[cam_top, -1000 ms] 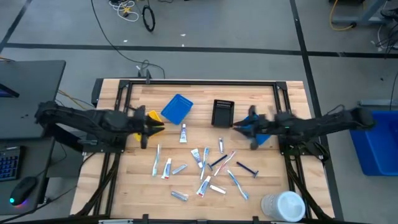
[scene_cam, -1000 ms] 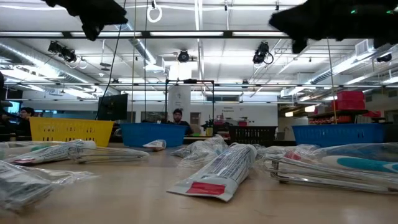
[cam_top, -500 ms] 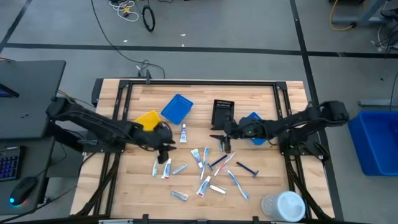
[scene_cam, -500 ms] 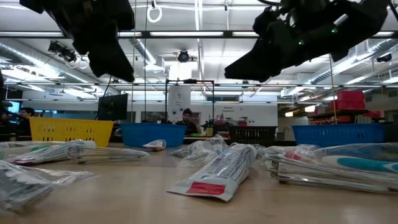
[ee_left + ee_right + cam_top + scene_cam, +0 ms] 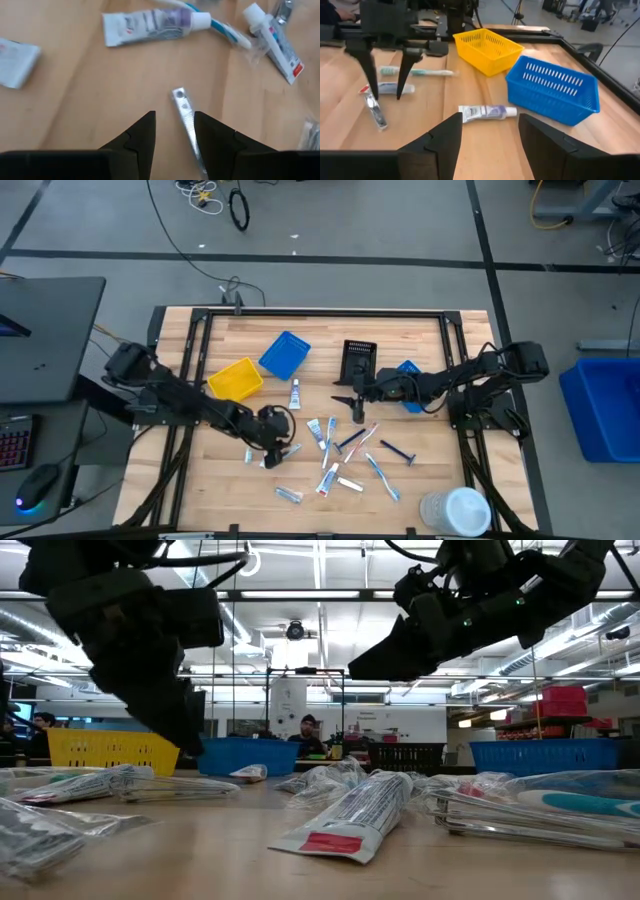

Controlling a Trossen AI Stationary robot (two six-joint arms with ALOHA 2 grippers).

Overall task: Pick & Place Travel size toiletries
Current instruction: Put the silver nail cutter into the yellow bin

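Left gripper [image 5: 174,131] hangs low over the worktop [image 5: 420,340], jaws apart, straddling a slim silvery wrapped item [image 5: 187,122] among the scattered toiletries [image 5: 330,450]. Right gripper [image 5: 489,131] hovers near a toothpaste tube [image 5: 487,112], jaws apart, empty. Items look light; film wrap probably slippery and crinkly, so pinch across the stiff middle.

Travel size toiletries [image 5: 330,450] lie scattered flat mid-table, mostly in clear wrappers; one white toothpaste tube [image 5: 295,394] lies apart by the bins; a dark razor [image 5: 397,451] angles at the pile's right edge; blue-white toothbrushes [image 5: 380,471] lie nearby.
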